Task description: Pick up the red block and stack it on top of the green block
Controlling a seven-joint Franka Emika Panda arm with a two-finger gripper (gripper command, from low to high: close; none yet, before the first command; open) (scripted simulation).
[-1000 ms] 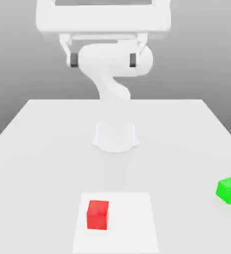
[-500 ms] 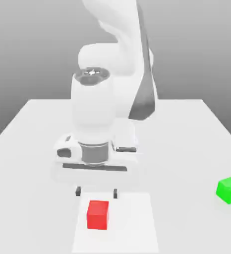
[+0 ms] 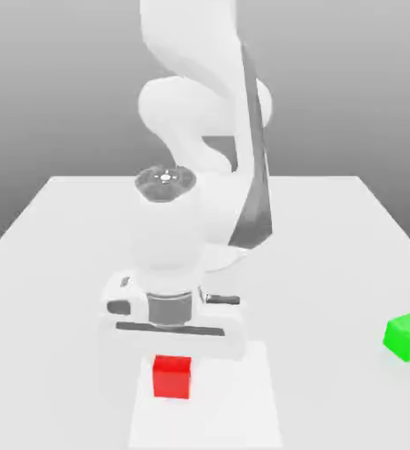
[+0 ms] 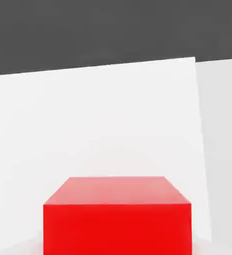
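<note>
The red block (image 3: 172, 378) is held just above a pale square mat (image 3: 244, 413) near the table's front edge, and looms close in the hand view (image 4: 117, 219). My gripper (image 3: 172, 357) has come straight down onto it. The white hand covers the block's top, and the fingers are hidden behind hand and block. No open fingers stand out beside the block, so the jaws are shut on it. The block is slightly off the mat. The green block (image 3: 408, 337) sits on the table far to the exterior view's right, apart from the arm.
The white table (image 3: 349, 246) carries the arm's base behind the hand, in the middle. The bent white arm rises above the hand. Bare tabletop lies between the mat and the green block.
The arm swung down from high at the back to hover over the red block, then dropped lower onto it. The open fingers seen half a second ago have closed in.
</note>
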